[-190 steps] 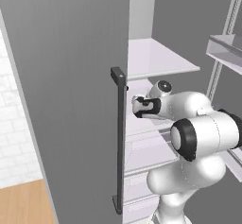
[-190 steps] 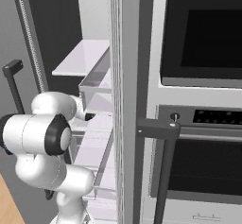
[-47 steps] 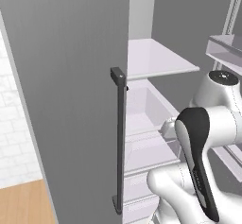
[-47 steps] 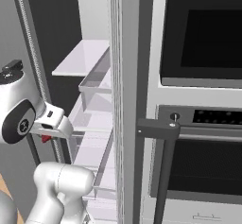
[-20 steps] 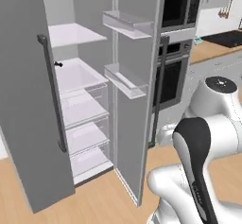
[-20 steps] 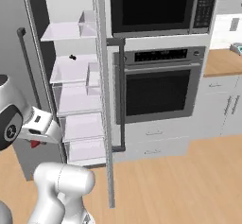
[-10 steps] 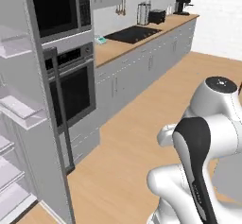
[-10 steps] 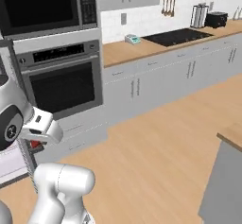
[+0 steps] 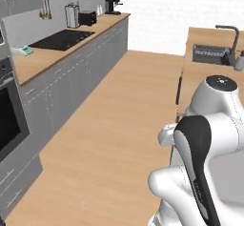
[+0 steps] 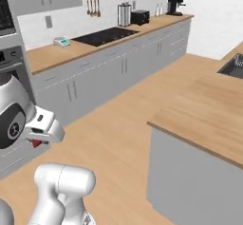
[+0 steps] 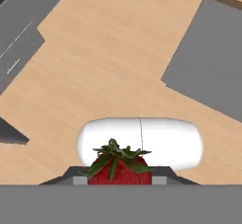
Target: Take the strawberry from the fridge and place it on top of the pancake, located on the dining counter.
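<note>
Hand view: the strawberry (image 11: pixel 119 168), red and roundish with a ragged green leafy cap, sits at the bottom edge between the fingers (image 11: pixel 160 180), which are closed on its two sides. Below it lies plank-patterned light wooden floor (image 11: pixel 113 67), with flat matte grey cabinet faces at far left and upper right.

Right base view: a small red patch of the strawberry (image 10: pixel 36 144) shows under the white hand at the left, high above the floor. To the right stands the dining counter (image 10: pixel 209 112), a smooth light wooden worktop on a plain grey body, its near corner squared; it is well apart from the fruit.

Left base view: the same worktop (image 9: pixel 200 72) runs along the right, carrying an inset dark sink (image 9: pixel 210 55) with a dark arched tap (image 9: pixel 228 32). Along the far left wall a second wooden worktop (image 9: pixel 57 48) tops grey drawer fronts and bears a black hob (image 9: pixel 62 39), a black toaster (image 9: pixel 72 15) and a dark coffee machine (image 9: pixel 112 4). Open floor lies between the two worktops.
</note>
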Controlling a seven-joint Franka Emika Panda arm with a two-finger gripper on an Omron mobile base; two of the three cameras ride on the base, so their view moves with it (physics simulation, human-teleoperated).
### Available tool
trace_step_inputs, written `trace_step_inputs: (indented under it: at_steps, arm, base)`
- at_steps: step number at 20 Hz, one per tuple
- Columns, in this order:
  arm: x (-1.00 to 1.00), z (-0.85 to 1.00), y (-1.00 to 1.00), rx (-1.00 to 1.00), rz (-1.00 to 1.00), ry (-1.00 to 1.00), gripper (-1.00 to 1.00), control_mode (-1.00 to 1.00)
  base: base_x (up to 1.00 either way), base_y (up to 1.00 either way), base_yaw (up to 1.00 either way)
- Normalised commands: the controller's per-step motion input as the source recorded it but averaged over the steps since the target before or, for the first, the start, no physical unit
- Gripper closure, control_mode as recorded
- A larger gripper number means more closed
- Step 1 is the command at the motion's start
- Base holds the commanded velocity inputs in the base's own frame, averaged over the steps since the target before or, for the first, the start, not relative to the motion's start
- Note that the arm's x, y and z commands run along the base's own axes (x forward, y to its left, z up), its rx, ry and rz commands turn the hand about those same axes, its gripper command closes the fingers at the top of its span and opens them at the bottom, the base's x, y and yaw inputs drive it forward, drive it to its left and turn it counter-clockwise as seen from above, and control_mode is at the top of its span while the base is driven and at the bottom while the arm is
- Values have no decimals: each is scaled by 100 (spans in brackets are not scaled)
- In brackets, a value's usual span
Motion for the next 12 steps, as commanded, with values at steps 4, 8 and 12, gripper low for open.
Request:
trace_step_inputs:
  at_steps: [4, 8, 12]
  arm:
    - [0, 0, 0, 0, 0, 0, 100, 100]
    - [0, 0, 0, 0, 0, 0, 100, 100]
    - [0, 0, 0, 0, 0, 0, 100, 100]
  base:
    - [-13, -55, -73]
    - [0, -100, -57]
    - [1, -100, -43]
